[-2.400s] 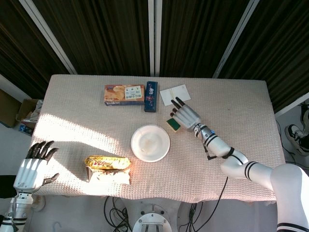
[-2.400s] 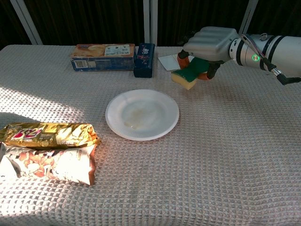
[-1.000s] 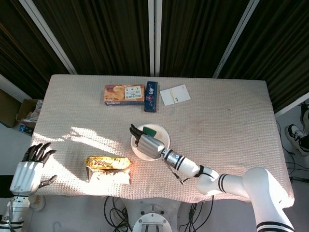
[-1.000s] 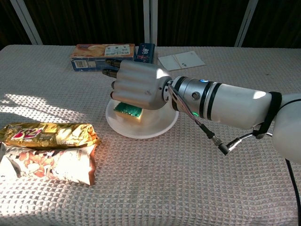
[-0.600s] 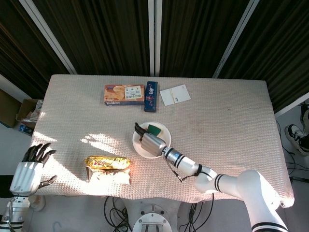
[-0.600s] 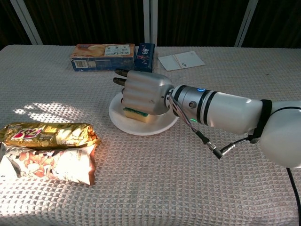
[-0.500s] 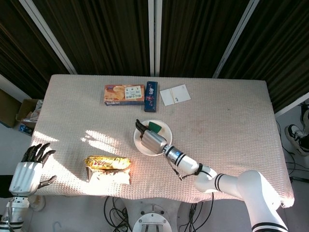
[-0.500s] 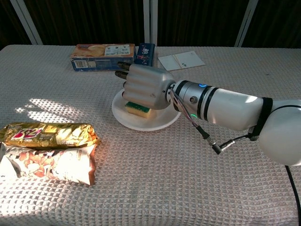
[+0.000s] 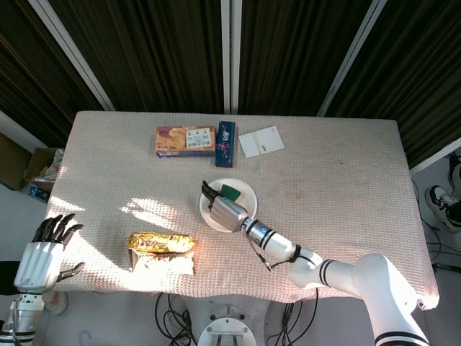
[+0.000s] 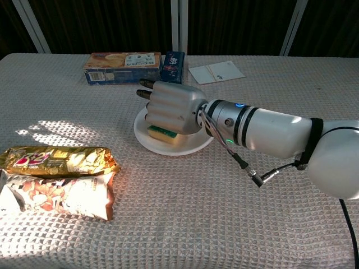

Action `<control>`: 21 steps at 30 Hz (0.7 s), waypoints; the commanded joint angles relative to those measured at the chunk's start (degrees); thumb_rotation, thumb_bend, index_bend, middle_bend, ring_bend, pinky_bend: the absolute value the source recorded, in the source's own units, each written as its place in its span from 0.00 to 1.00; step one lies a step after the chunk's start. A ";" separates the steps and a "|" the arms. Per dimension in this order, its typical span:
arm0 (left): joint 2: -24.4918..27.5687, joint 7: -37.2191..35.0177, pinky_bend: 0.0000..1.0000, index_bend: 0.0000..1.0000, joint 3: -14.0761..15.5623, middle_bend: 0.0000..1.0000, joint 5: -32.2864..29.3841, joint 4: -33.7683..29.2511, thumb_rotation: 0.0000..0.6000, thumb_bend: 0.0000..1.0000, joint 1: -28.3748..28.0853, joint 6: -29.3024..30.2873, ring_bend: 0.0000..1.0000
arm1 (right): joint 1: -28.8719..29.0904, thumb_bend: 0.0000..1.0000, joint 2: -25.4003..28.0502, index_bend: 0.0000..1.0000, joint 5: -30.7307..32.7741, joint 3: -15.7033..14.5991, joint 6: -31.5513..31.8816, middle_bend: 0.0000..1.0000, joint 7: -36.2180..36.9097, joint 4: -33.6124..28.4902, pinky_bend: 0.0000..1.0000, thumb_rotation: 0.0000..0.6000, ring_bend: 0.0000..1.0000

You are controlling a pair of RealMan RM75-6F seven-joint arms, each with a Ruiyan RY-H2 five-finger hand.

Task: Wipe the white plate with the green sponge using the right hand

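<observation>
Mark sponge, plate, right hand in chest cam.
green sponge (image 10: 162, 133), chest view, yellow edge under the hand
white plate (image 10: 193, 144), chest view, bare right rim
right hand (image 10: 173, 108), chest view, back of hand

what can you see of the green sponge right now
The green sponge is a small block with a dark green scouring top over a yellow foam layer. It lies flat on the white plate, near the plate's left side in the chest view, pressed under the right hand, which hides most of it.
</observation>
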 commanded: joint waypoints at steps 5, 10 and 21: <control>0.09 -0.14 0.12 0.25 -0.05 0.12 0.12 0.10 1.00 0.05 0.10 0.23 0.10 | -0.08 0.29 1.72 0.45 0.32 2.02 2.68 0.34 1.10 -1.40 0.00 1.00 0.07; -0.04 -0.20 0.12 0.25 -0.04 0.12 0.35 0.18 1.00 0.05 0.03 0.17 0.10 | -0.10 0.29 3.66 0.45 1.37 2.94 2.62 0.34 0.20 -1.83 0.00 1.00 0.07; -0.26 -1.09 0.12 0.25 -0.06 0.12 -0.10 0.98 1.00 0.05 0.24 0.11 0.10 | 2.62 0.30 -1.96 0.45 1.31 1.13 -1.94 0.35 -2.93 8.27 0.00 1.00 0.07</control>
